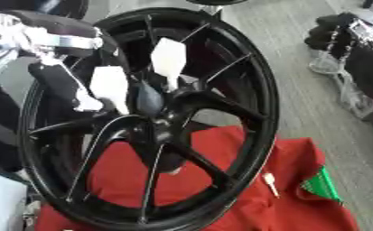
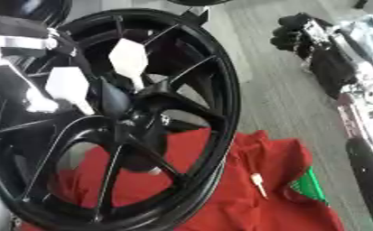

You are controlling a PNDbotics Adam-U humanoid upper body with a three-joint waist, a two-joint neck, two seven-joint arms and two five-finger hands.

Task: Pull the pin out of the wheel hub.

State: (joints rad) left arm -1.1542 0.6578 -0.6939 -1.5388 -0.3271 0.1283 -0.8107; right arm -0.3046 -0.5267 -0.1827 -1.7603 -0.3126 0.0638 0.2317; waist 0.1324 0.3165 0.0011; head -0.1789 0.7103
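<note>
We had the left hand (image 1: 114, 85) at the wheel (image 1: 244, 67) hub, fingers straight, pin (image 1: 173, 82) ungripped; next needed a pinch

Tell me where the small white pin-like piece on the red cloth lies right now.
The white piece lies on the red cloth at lower right, just outside the black wheel rim and left of the green item.

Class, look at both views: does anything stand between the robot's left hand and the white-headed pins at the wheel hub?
Nothing visible does. The left hand is right beside the nearer white pin head, in front of the wheel spokes above the hub; whether it grips it cannot be told.
</note>
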